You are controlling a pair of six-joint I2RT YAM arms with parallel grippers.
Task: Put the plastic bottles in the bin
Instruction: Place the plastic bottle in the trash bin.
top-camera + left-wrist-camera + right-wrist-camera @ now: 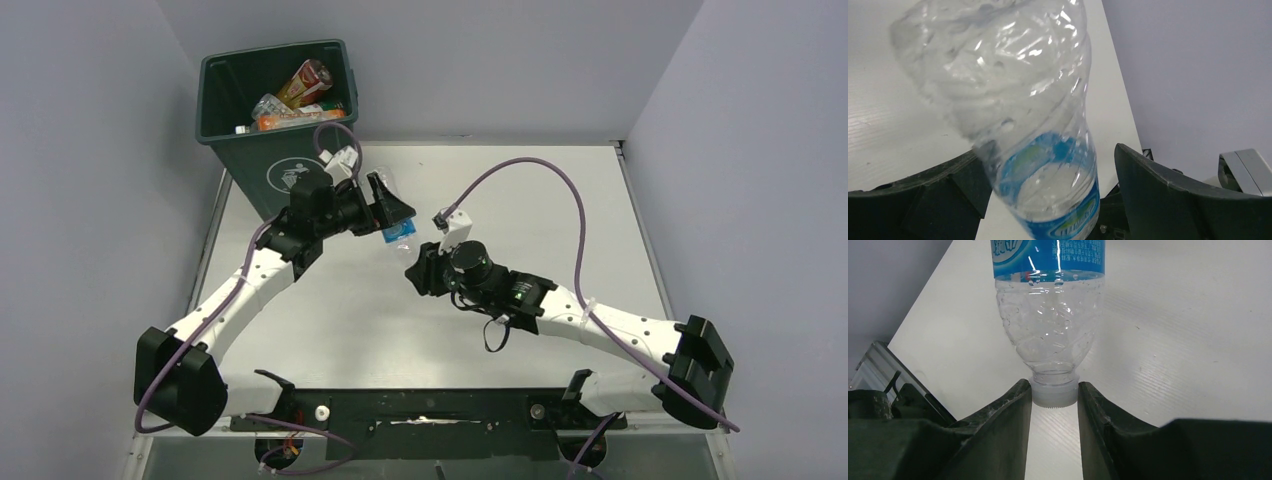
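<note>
One clear bottle [399,233] with a blue label sits in the middle of the top view, held between your two arms over the desk [350,320]. Your right fingers [1008,420] are pinched narrow on its white cap [1054,393] and carry it. Your left fingers [1158,195] stand wide on either side of the crumpled body, one close against it and the other apart, so they are not gripping. Several bottles [300,95] already lie in the green bin [215,100] at the upper left of the frame, just beyond your left wrist.

You look to be mid hand-over, right to left, since the left arm is nearer the bin. Next you would close the left fingers on the body before the right ones release the cap, then lift over the rim. The thin plastic may buckle or slip, so take it squarely.
</note>
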